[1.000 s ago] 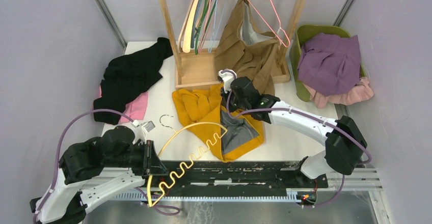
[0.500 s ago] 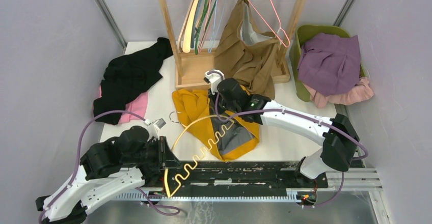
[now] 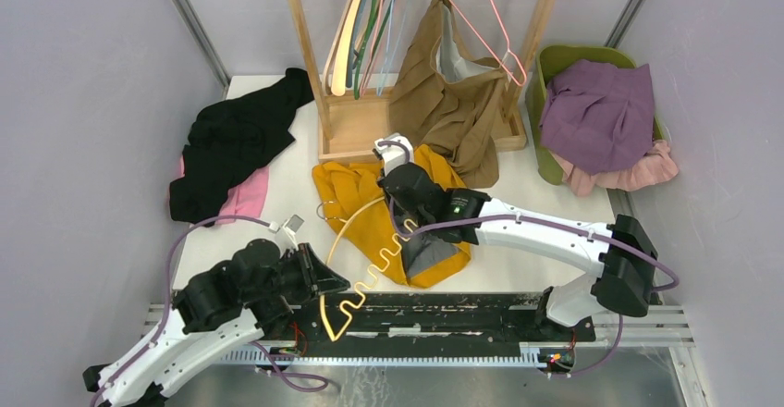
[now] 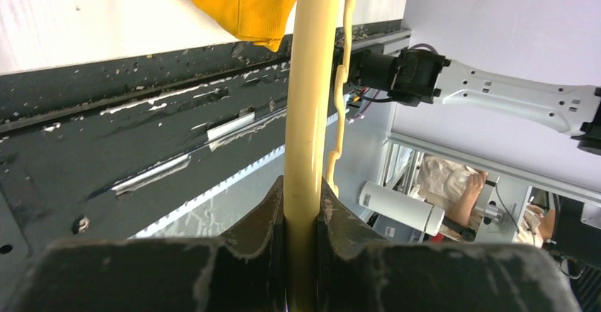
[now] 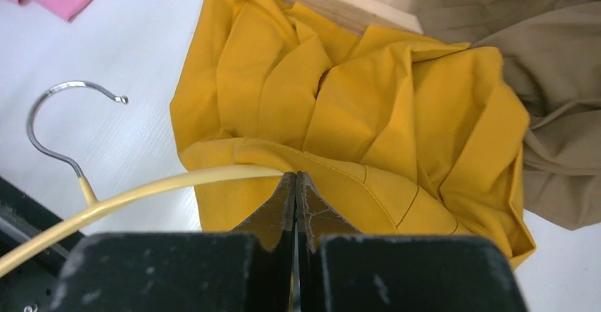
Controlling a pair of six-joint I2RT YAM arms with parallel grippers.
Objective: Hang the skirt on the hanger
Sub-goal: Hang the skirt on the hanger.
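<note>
The yellow skirt (image 3: pixel 356 190) lies crumpled on the white table in front of the wooden rack, its grey lining (image 3: pixel 430 250) turned up. My right gripper (image 3: pixel 407 211) stands over it, shut on the skirt's hem edge (image 5: pixel 368 99), fingertips together (image 5: pixel 295 177). The pale yellow hanger (image 3: pixel 356 217) has a wavy lower bar and a metal hook (image 3: pixel 325 211). My left gripper (image 3: pixel 324 282) is shut on its arm (image 4: pixel 312 78), jaws tight on both sides (image 4: pixel 301 198). The hanger's far arm (image 5: pixel 163 188) runs up to the skirt edge beside the right fingertips.
A wooden rack (image 3: pixel 356 129) with several hangers (image 3: pixel 365 18) and a hung brown garment (image 3: pixel 453 92) stands behind. A green basket (image 3: pixel 555 65) holds purple cloth (image 3: pixel 596 111). Black (image 3: pixel 236 139) and pink (image 3: pixel 245 194) garments lie left. A black rail (image 3: pixel 444 310) lines the near edge.
My left arm has swung right and forward, carrying the hanger toward the skirt. My right gripper has risen a little.
</note>
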